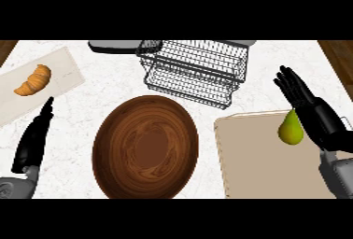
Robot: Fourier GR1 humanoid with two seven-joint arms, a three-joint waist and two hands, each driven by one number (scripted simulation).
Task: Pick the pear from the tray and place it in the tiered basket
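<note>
1. On the beige tray (262, 163) at your right, close to its far edge, you will find the pear (291, 130). It is yellow-green, its narrow end points away from you, and its tip reaches the tray's far rim.
2. Your right hand (322, 120) stands just beside the pear, on the fruit's right, with the palm side turned towards it. The fingers (293, 86) are straight and a little spread, pointing away from you past the tray's far edge, and none of them curls round the pear. From this view you cannot tell whether the palm touches the fruit or stands just clear of it.
3. Look to the far middle of the white counter (103, 93) for the tiered basket (196, 70), a dark wire frame. It lies to the left of your right fingertips and apart from the pear, which is not in it.
4. Your left hand (31, 140) shows low at the left, seen edge-on. Its fingers are straight and together, pointing away from you, and it holds nothing. Its grey forearm (14, 186) comes in at the lower left corner.
5. Between your left hand and the tray lies a round brown wooden bowl (144, 147), just beside the tray's left edge.
6. Beyond your left fingertips, at the far left, a croissant (34, 80) lies on a pale board (59, 70).
7. Left of the basket, at the counter's far edge, a flat grey thing (114, 45) is only partly in view, so you cannot tell what it is.
</note>
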